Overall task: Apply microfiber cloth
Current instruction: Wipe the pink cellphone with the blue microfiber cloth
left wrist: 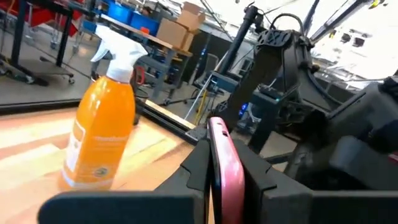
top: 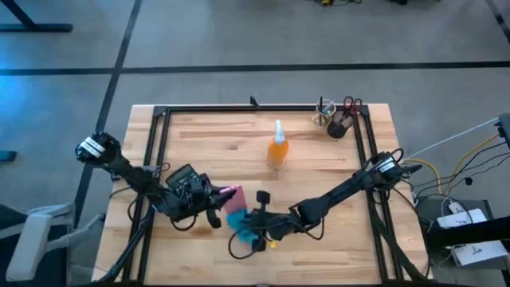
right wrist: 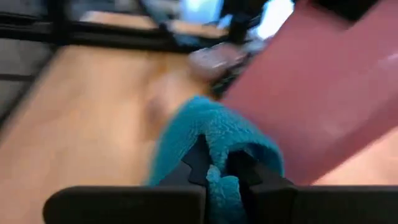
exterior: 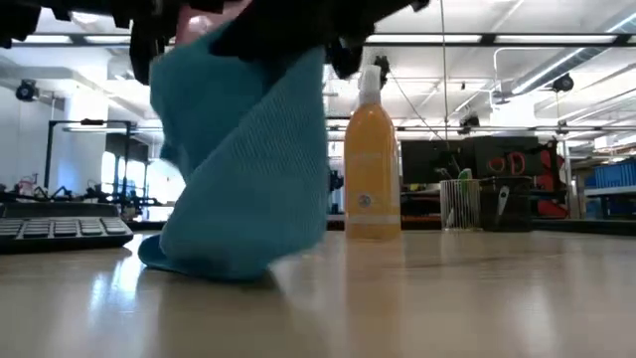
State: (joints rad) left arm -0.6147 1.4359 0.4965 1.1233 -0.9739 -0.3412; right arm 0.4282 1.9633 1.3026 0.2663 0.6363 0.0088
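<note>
Wooden table, right gripper jaws pinching the microfiber cloth, left gripper jaws clamping a pink-edged phone.

The microfiber cloth is showing bright turquoise-blue, its weave reading as a fine grid in the low view. The phone is showing a pink edge. The spray bottle is glowing orange under a white trigger head. The bench is showing pale wood planks, framed in black. Both tools are looking dark.
</note>
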